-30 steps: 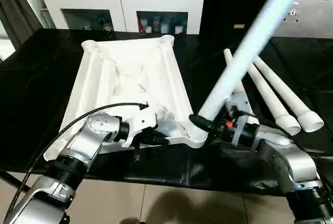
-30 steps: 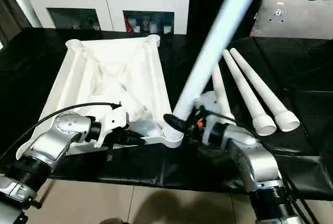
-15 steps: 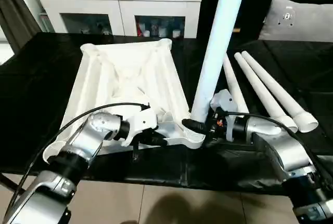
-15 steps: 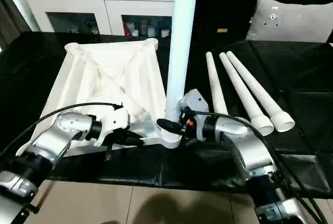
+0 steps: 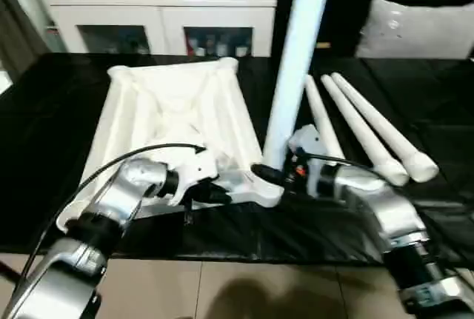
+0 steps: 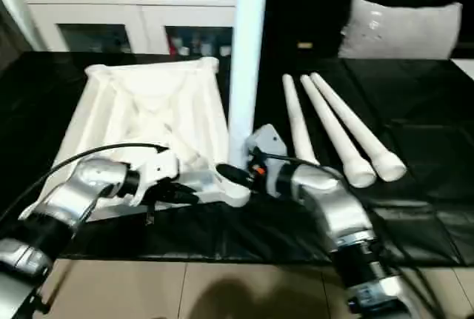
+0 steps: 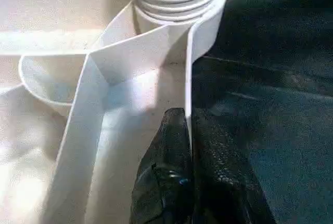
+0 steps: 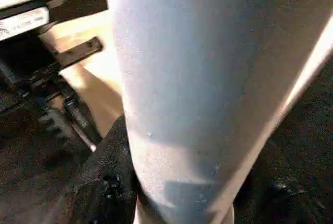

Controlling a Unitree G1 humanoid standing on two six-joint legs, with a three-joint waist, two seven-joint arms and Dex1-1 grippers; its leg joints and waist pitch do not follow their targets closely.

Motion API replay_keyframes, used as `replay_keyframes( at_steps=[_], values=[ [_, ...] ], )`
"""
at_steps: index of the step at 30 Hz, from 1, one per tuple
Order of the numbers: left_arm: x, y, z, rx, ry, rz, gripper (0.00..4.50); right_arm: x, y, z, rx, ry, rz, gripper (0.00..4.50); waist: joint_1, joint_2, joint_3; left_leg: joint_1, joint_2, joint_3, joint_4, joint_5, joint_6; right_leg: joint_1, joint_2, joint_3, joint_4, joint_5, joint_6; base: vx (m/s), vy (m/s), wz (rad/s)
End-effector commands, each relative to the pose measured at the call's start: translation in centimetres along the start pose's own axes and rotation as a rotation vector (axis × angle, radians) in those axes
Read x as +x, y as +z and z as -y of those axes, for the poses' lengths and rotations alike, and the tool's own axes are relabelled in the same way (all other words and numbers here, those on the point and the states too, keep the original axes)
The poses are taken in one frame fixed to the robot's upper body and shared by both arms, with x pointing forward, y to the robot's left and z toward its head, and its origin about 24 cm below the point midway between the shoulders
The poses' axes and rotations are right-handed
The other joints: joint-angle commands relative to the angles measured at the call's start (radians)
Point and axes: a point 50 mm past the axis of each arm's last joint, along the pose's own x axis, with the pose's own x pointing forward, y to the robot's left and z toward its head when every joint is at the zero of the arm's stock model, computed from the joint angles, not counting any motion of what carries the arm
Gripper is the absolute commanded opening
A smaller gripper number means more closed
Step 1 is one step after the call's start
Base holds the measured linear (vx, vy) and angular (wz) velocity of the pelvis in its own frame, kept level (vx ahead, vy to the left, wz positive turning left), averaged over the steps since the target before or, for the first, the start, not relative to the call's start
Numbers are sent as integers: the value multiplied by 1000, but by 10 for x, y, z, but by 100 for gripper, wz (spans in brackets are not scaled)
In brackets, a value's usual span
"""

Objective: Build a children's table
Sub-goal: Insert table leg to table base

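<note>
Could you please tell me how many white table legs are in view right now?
4: one leg stands upright at the tabletop's near corner socket, held by the right gripper; three legs lie side by side on the black surface beyond it.

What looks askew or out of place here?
Nothing stands out. The tabletop lies underside up, one leg stands near upright at its near corner socket in the right claw, and three spare legs lie alongside.
</note>
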Motion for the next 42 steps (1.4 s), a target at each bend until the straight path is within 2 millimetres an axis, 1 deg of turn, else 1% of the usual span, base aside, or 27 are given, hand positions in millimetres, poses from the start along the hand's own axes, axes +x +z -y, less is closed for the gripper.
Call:
replay_keyframes(
  at_steps=[1, 6, 10, 11, 12, 13, 14, 15, 16, 17, 18, 19, 20, 21, 22, 23, 24, 25, 26, 27, 29, 30, 31, 32, 35, 36, 42],
  values=[
    [-14, 14, -6, -44, 162, 91, 0, -7, -58, 5, 137, -149, -226, 189, -8, 17, -34, -4, 54, -43, -100, -556, -33, 24, -100, 31, -98, -583, -97, 0, 0, 0],
    [2, 20, 25, -86, 178, 116, 0, 7, -56, 13, 204, -291, -206, 189, -43, 17, -23, 19, 40, -39, -83, -626, -16, 2, -97, -5, -130, -679, -47, 0, 0, 0],
    [18, 37, 43, -33, 158, 105, 0, 23, -47, 13, 235, -307, -183, 189, -74, 35, -13, 23, 54, -55, -100, -758, -21, 17, -77, -56, -137, -653, 2, 0, 0, 0],
    [19, 39, 42, -25, 169, 95, 0, 25, -45, 12, 233, -299, -181, 189, -75, 33, -11, 7, 67, -63, -120, -802, -23, 36, -74, -53, -112, -596, -3, 0, 0, 0],
    [20, 40, 41, -22, 179, 89, 0, 26, -45, 11, 232, -293, -180, 189, -58, 51, -12, -35, 102, -75, -177, -894, -42, 84, -71, -15, 4, -405, -46, 0, 0, 0],
    [19, 41, 38, -20, 203, 76, 0, 28, -44, 10, 230, -284, -179, 189, -42, 33, -7, -27, 104, -64, -193, -914, -48, 63, -72, 23, 27, -340, -67, 0, 0, 0],
    [19, 41, 38, -20, 203, 76, 0, 28, -44, 10, 230, -284, -179, 189, -33, 24, -4, 3, 72, -41, -169, -890, -57, 21, -70, 25, -31, -478, -66, -24, -59, 8],
    [18, 41, 35, -19, 226, 63, 0, 29, -43, 10, 223, -273, -181, 189, -39, -14, -4, 99, -20, -11, -7, -628, -32, -84, -104, -11, -186, -931, 21, 41, -75, 2],
    [17, 41, 34, -19, 239, 54, 0, 29, -43, 9, 217, -266, -183, 189, -58, -27, 9, 82, -40, -7, 81, -385, 7, -72, -148, -53, -233, -1109, 75, 41, -75, 2],
    [17, 40, 32, -22, 248, 47, 0, 30, -44, 9, 206, -262, -185, 189, -57, -2, -2, 65, -24, -13, 67, -356, 13, -29, -157, -78, -230, -1067, 91, 10, -1, -32],
    [15, 39, 31, -31, 261, 34, 0, 30, -44, 10, 197, -268, -187, 189, -84, 12, -6, -17, 26, -36, -4, -457, 5, 58, -114, -171, -189, -869, 164, 104, 69, -43],
    [15, 39, 31, -39, 269, 29, 0, 30, -44, 11, 195, -270, -186, 189, -29, 61, -3, -116, 121, -101, -156, -760, -14, 145, -84, -33, 118, -323, 29, 104, 69, -43],
    [15, 38, 31, -46, 272, 27, 0, 30, -44, 12, 196, -271, -184, 189, -18, 70, -5, -86, 121, -79, -182, -851, -23, 107, -65, -27, 114, -183, -23, 90, 16, -13],
    [15, 38, 30, -61, 276, 25, 0, 30, -43, 12, 198, -270, -179, 189, 5, 48, -3, -44, 114, -60, -193, -897, -14, 80, -59, 29, 138, -262, -25, 3, -94, 22],
    [15, 37, 30, -70, 282, 22, 0, 31, -43, 13, 201, -266, -171, 189, 19, -28, 17, 96, 3, 2, 10, -626, -49, -101, -69, 28, -141, -944, 57, 3, -94, 22],
    [15, 36, 29, -74, 287, 18, 0, 32, -41, 13, 195, -265, -158, 189, -21, -11, 24, 161, -70, -9, 201, -283, 4, -184, -152, 16, -238, -1276, 41, 161, -85, 15],
    [15, 35, 29, -74, 287, 17, 0, 32, -41, 13, 192, -265, -154, 245, -30, -19, 17, 69, -46, -27, 153, -269, 27, -58, -193, 37, -195, -1192, 53, 235, 64, -38],
    [15, 35, 28, -76, 290, 16, 0, 33, -40, 13, 185, -264, -150, 259, -17, 5, -18, 20, -1, -43, 26, -348, 29, 55, -175, 4, -119, -922, 82, 235, 64, -38],
    [15, 34, 28, -76, 294, 12, 0, 33, -40, 13, 181, -261, -147, 265, -19, 18, -21, 30, 50, -74, -44, -392, 55, 36, -124, -3, -70, -595, 43, 108, 115, -34],
    [15, 34, 27, -76, 296, 8, 0, 34, -39, 13, 179, -258, -146, 265, -11, 33, -37, 58, 54, -59, -54, -325, 50, 23, -116, 8, -66, -346, -49, 21, 29, 22],
    [15, 33, 26, -79, 307, 4, 0, 35, -39, 12, 174, -247, -143, 295, -12, 20, -40, 42, 50, -47, -63, -201, 49, 32, -118, 22, -52, -155, -146, 9, 3, 26],
    [14, 33, 25, -81, 310, 4, 0, 35, -39, 12, 171, -243, -141, 309, -8, 11, -26, 33, 42, -31, -76, -275, 58, 28, -108, 21, -73, -276, -156, -9, -16, 18],
    [14, 32, 25, -83, 316, 2, 0, 35, -39, 11, 168, -234, -139, 309, -16, -1, -21, 54, 22, -24, -67, -404, 41, 4, -103, 16, -109, -592, -96, -9, -16, 18],
    [14, 32, 25, -83, 316, 2, 0, 35, -39, 11, 168, -234, -139, 315, -15, 1, -25, 44, 23, -29, -71, -389, 44, 12, -107, 18, -108, -601, -89, 0, 0, 0],
    [10, 30, 23, -84, 325, 0, 0, 35, -39, 11, 158, -216, -135, 336, -8, 1, -41, 19, 39, -34, -77, -227, 64, 23, -111, 32, -88, -404, -129, 53, -9, 5],
    [9, 29, 22, -83, 327, 2, 0, 33, -38, 12, 154, -212, -129, 351, -5, -1, -49, 14, 42, -29, -68, -125, 80, 20, -109, 36, -65, -261, -197, 56, -21, 11],
    [6, 25, 17, -78, 331, -4, 0, 25, -35, 16, 120, -194, -104, 394, 10, -7, -63, -11, 33, -22, -42, 80, 181, 26, -108, 30, -40, -66, -268, 36, -14, 4]
  ],
)
